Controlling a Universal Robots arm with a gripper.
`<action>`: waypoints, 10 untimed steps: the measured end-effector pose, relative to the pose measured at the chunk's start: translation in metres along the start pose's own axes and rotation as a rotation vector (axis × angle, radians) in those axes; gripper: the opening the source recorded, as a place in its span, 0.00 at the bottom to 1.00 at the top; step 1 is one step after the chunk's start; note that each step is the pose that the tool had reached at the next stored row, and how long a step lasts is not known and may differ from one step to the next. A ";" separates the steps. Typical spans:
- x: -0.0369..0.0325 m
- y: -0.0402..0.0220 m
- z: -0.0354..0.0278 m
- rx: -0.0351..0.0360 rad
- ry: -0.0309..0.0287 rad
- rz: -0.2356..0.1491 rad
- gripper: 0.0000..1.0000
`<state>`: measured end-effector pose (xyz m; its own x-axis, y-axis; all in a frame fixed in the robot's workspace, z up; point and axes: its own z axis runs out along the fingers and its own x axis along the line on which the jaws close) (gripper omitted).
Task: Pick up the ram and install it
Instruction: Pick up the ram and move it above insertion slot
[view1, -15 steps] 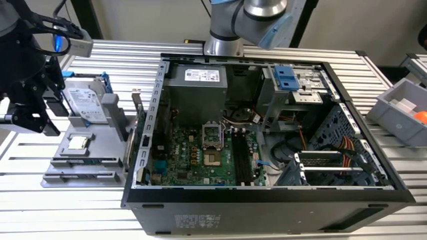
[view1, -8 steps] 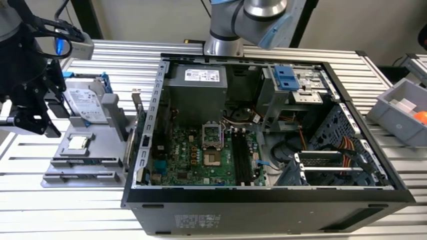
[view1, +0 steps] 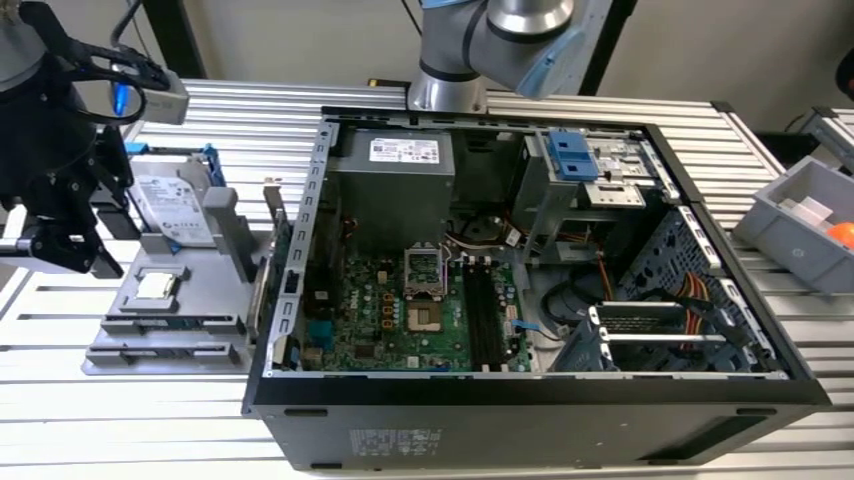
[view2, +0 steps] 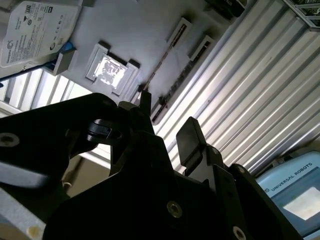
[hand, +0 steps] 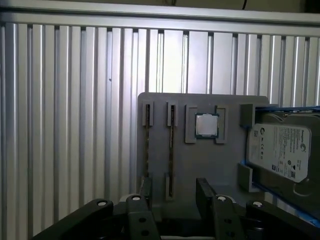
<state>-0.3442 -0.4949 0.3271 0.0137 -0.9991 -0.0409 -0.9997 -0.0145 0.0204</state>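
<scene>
**Tabletop** (view1: 120, 420): ribbed metal, carrying every item below.

**Computer case** (view1: 534, 420): lying open on its side across the tabletop's middle. The green motherboard (view1: 387, 310) is facing up, and its black memory slots (view1: 483, 320) are showing no stick in them. A white sticker is sitting on the power supply, and another on the near wall; neither is being read off here.

**Holder** (hand: 200, 165): a grey fixture plate sitting toward the tabletop's edge on the exterior view's left, beside the case.

**Claw** (hand: 175, 192): black, hovering over the holder's end. Its fingers are standing apart with nothing between them.

**Hard drive** (hand: 280, 150): silver, resting in a blue frame at one end of the holder. It is wearing a white printed label, which is not being transcribed.

**Ram** (hand: 171, 150): a thin stick standing on edge in a narrow holder slot. A second like stick is sitting just beside it, and neither is being gripped.

**Processor chip** (hand: 205, 125): small, square and silver, sitting in its pocket between the sticks and the drive.

**Risks, as judged:**
- The sticks are lying close together, so a finger coming down off-centre could be striking the neighbour or the slot wall.
- An uneven pinch on so thin an edge could be tilting the stick, which would spoil its alignment with the memory slots.
</scene>
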 end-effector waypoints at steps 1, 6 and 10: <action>0.0001 0.0000 0.0012 0.0000 0.0001 0.000 1.00; 0.0017 0.0000 0.0044 -0.0001 0.0001 0.000 1.00; 0.0037 -0.0001 0.0068 -0.0002 0.0001 0.000 1.00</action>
<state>-0.3442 -0.4983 0.3202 0.0136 -0.9991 -0.0408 -0.9997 -0.0145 0.0206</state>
